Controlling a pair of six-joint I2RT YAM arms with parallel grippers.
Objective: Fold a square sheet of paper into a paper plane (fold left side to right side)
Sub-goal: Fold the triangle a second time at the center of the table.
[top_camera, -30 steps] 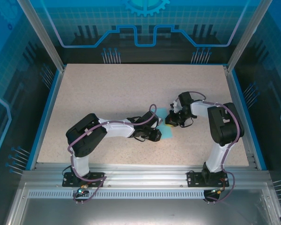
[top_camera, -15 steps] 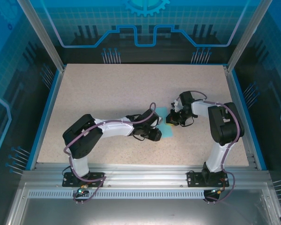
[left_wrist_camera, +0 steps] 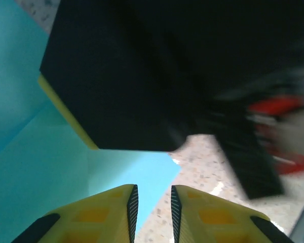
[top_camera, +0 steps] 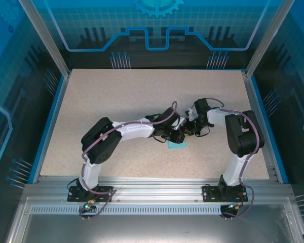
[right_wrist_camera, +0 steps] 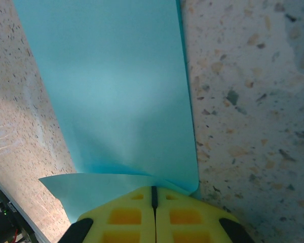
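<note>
Overhead, paper sheet (top_camera: 177, 145) mostly hidden beneath left claw (left_wrist_camera: 150, 202), right claw (right_wrist_camera: 153, 195).

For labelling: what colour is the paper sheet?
The sheet is plain light blue, clearest in the right wrist view.

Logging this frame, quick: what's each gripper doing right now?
Left gripper: slightly open, nothing between its fingers.
Right gripper: shut, tips at the square sheet of paper; a pinch cannot be told.

Speckled beige surface (top_camera: 116, 101) with blue trim (top_camera: 51, 121) round the edge, aluminium frame posts (top_camera: 42, 35), see-through blue panels (top_camera: 202, 25) behind, gear graphic (top_camera: 158, 6) up top.
</note>
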